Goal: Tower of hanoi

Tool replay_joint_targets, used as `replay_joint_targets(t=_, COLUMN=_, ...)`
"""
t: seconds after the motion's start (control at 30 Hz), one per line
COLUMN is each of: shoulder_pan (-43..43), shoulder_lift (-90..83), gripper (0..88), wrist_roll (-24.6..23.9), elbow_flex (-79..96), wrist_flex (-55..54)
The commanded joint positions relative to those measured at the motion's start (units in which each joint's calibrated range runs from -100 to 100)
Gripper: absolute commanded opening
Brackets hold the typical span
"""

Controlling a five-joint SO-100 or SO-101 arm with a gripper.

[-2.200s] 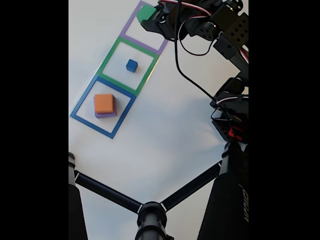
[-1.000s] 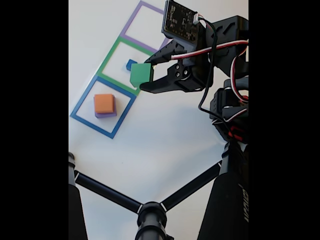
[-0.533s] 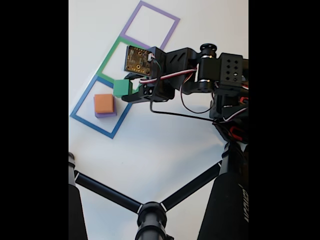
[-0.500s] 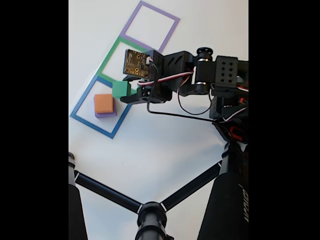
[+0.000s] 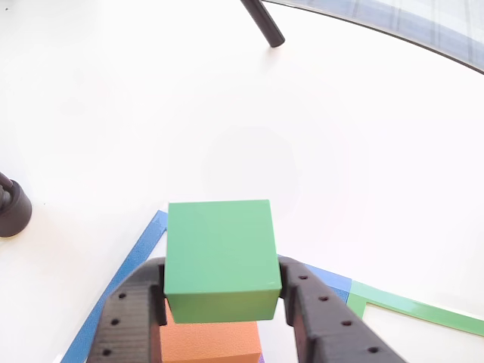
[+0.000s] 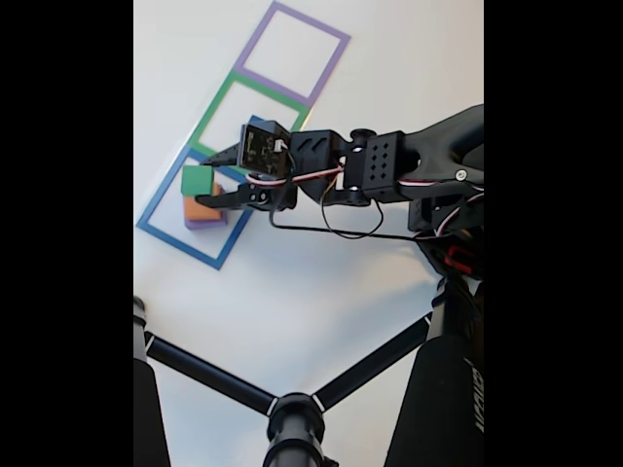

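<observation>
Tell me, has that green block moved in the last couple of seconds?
Yes. In the fixed view the green block, held by the gripper, went from the purple tape square down to the blue tape square, above the orange block.

1. The green block is a matte cube, held level between the two black fingers, directly above the orange block.
2. The orange block lies flat, mostly covered by the green one.
3. The purple block lies flat under the orange, a thin edge showing.
4. The blue cube is hidden behind the arm.
</observation>
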Motion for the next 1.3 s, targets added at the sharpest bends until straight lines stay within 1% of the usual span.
replay_joint_targets(t=0.0, shoulder_pan=-1.34, shoulder_lift=2.74, gripper=8.1, wrist_roll=0.72, elbow_flex=-1.09, wrist_flex=-5.94)
replay_joint_targets(t=0.23, shoulder_pan=-1.44, shoulder_lift=9.2, gripper=8.1, wrist_roll=0.72, elbow_flex=-1.0, wrist_flex=-12.34)
replay_joint_targets(t=0.83, shoulder_pan=-2.49, shoulder_lift=17.76, gripper=8.2, wrist_roll=0.72, elbow_flex=-0.46, wrist_flex=-19.79)
replay_joint_targets(t=0.97, shoulder_pan=-2.39, shoulder_lift=18.24, gripper=10.5, wrist_roll=0.72, elbow_flex=0.27, wrist_flex=-20.52)
replay_joint_targets(t=1.1, shoulder_pan=-2.11, shoulder_lift=18.65, gripper=16.5, wrist_roll=0.72, elbow_flex=1.45, wrist_flex=-22.3)
replay_joint_targets(t=1.27, shoulder_pan=-1.82, shoulder_lift=19.45, gripper=20.1, wrist_roll=0.72, elbow_flex=1.63, wrist_flex=-23.84)
